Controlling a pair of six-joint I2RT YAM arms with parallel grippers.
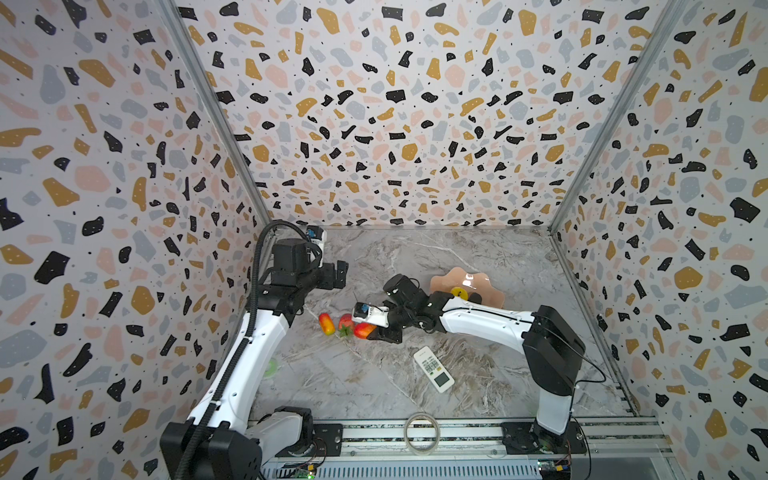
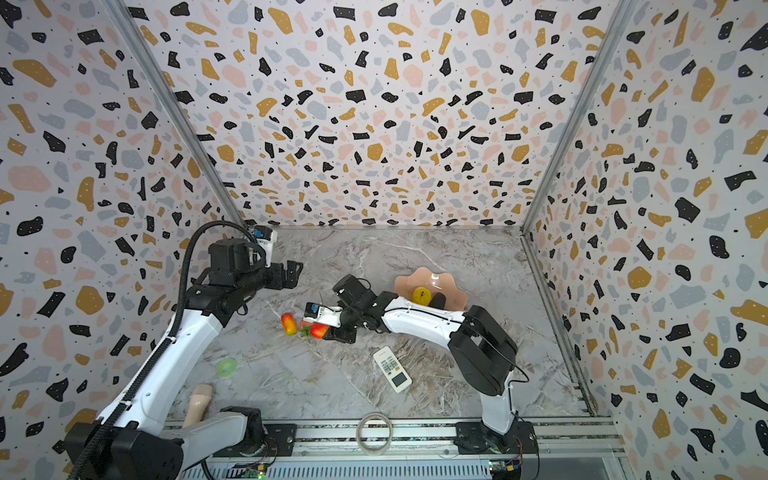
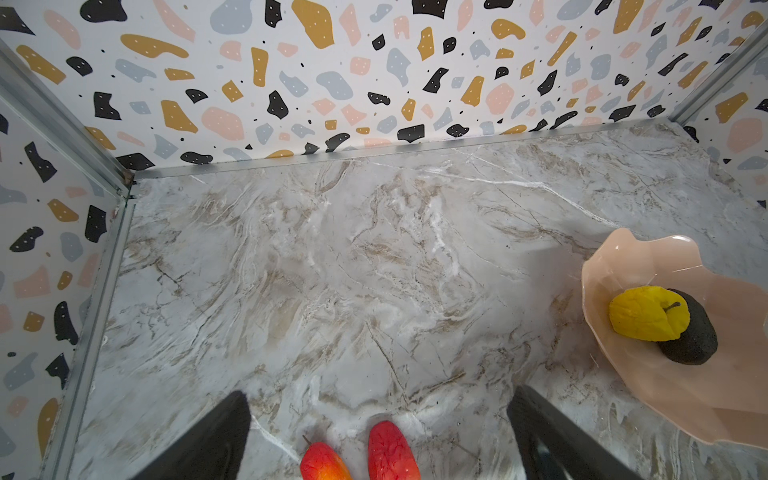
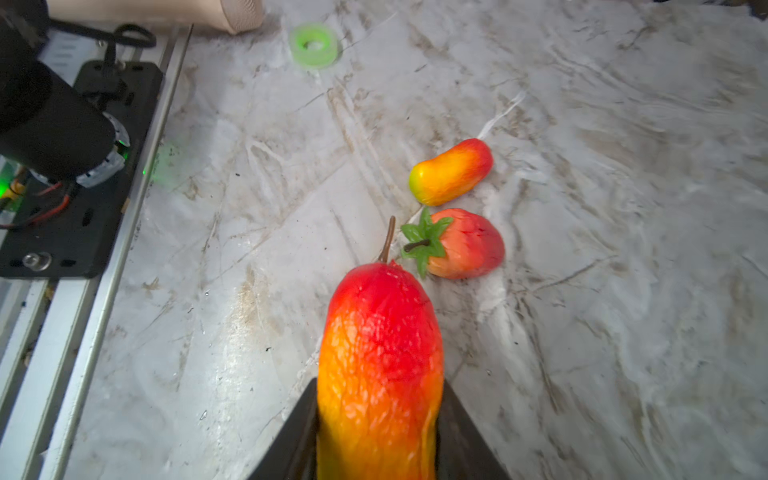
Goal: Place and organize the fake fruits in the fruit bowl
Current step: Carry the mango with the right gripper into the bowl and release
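The peach-pink fruit bowl (image 1: 478,277) (image 3: 648,266) sits at the right rear, with the yellow apple (image 1: 459,293) (image 3: 646,313) and the blackish oval (image 1: 475,298) (image 3: 694,336) in it. My right gripper (image 1: 374,331) (image 4: 379,399) is shut on a red-orange mango (image 1: 364,330) (image 4: 380,365), low over the table's middle. Beside it lie the strawberry (image 1: 345,322) (image 4: 461,243) and a second mango (image 1: 326,324) (image 4: 451,172). My left gripper (image 1: 340,272) (image 3: 380,392) hangs open and empty above and behind these fruits.
A white remote control (image 1: 433,369) lies in front of the right gripper. A clear tape ring (image 1: 422,432) rests on the front rail. A green ring (image 2: 227,366) and a beige object (image 2: 198,405) are at the front left. Patterned walls close three sides.
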